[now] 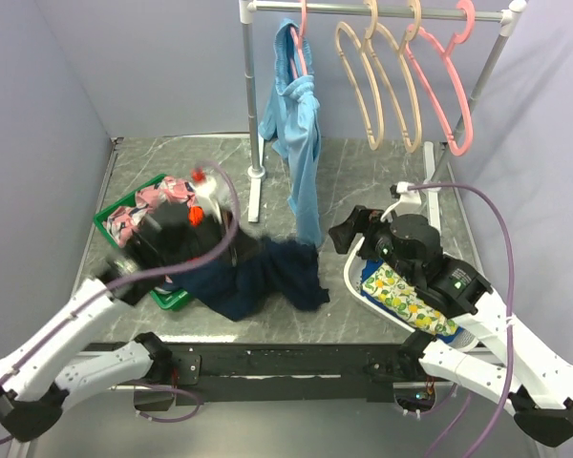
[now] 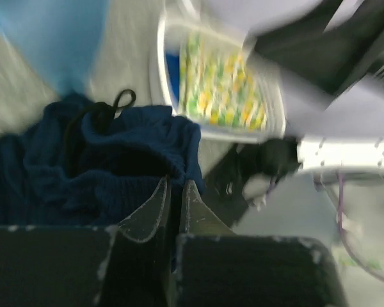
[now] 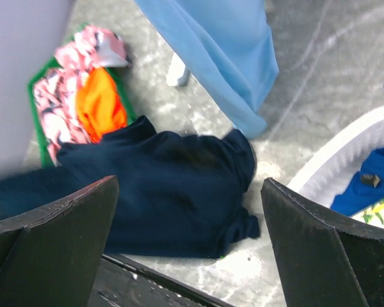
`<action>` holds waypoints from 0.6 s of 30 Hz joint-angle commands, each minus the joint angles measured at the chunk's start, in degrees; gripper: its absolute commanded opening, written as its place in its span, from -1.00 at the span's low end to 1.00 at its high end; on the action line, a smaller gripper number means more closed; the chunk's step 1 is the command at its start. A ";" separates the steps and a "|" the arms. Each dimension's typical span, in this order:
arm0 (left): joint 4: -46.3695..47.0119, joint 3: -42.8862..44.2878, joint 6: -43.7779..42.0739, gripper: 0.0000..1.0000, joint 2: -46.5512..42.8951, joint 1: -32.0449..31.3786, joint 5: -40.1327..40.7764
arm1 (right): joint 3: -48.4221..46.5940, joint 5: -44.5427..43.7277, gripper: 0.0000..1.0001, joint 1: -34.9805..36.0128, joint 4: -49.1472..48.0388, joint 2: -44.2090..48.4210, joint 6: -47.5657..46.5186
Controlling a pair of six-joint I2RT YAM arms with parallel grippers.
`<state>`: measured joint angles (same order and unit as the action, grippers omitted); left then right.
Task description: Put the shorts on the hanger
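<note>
While my left claw (image 2: 176, 187) pinches the navy shorts (image 2: 64, 167) at its tips, my right claw (image 3: 189, 185) hangs spread wide above them.

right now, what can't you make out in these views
Left gripper: top view hides its fingers under motion blur and its own arm.
The shorts: one end runs under the left arm in the top view, and behind one finger of the right gripper in its wrist view.
Beige hangers: hooks cut off by the top view's upper edge.
White basket: mostly under the right arm; left wrist view smears it.
</note>
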<state>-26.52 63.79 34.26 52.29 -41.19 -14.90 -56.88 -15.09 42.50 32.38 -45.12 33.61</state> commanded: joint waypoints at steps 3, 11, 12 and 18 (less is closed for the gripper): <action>17.11 -32.01 16.35 -0.89 -12.81 -3.54 -10.41 | 6.59 1.29 0.99 0.39 -0.30 0.21 1.46; 7.56 -37.34 18.92 0.51 -19.59 -5.39 -4.98 | 12.23 -1.78 0.75 11.01 -4.51 -7.42 6.20; 5.80 -34.90 18.30 0.56 -19.42 -5.48 -2.97 | 12.93 -1.87 0.68 11.46 -5.04 -8.04 6.38; -6.61 -26.61 16.80 0.03 -13.55 -5.48 13.65 | 12.51 -2.39 0.22 14.45 -7.42 -11.82 6.39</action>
<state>-26.57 32.75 51.42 35.62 -46.50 -12.80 -43.05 -15.09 55.42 29.17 -55.13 39.35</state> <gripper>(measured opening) 0.614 0.628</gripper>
